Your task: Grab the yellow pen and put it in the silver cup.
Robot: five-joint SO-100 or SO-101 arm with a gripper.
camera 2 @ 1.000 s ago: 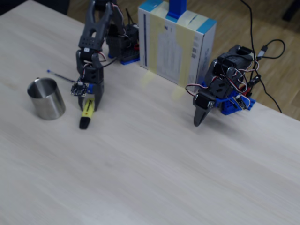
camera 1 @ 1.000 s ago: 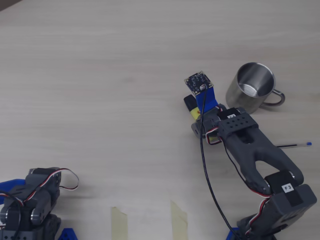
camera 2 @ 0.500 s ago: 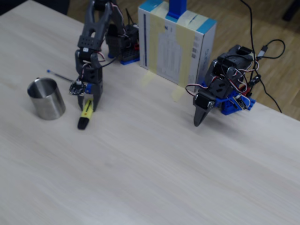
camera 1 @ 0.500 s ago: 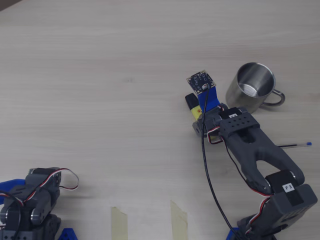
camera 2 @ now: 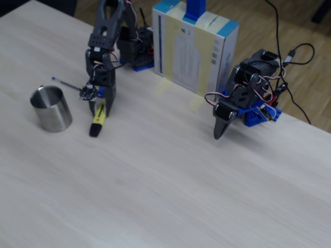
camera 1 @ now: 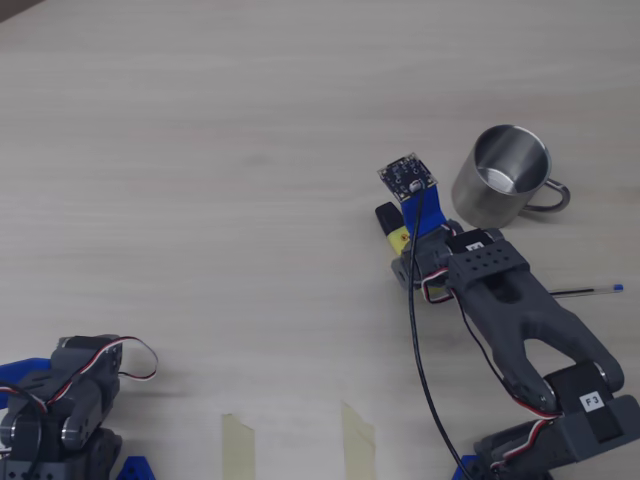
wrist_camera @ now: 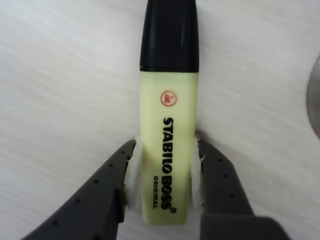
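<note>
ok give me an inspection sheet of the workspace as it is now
surface: pale wood-grain table, two tape strips near its edge
job's things: yellow pen, black cap pointing away from the arm, lying flat; silver cup upright, empty, standing apart from the pen
clutter: thin blue pen on the table behind the arm; taped box
grippers: gripper shut on the yellow pen, both pads against its sides; a second arm sits idle
cables: black cable running along the arm; loose wires behind the second arm
surroundings: wooden floor past the table
</note>
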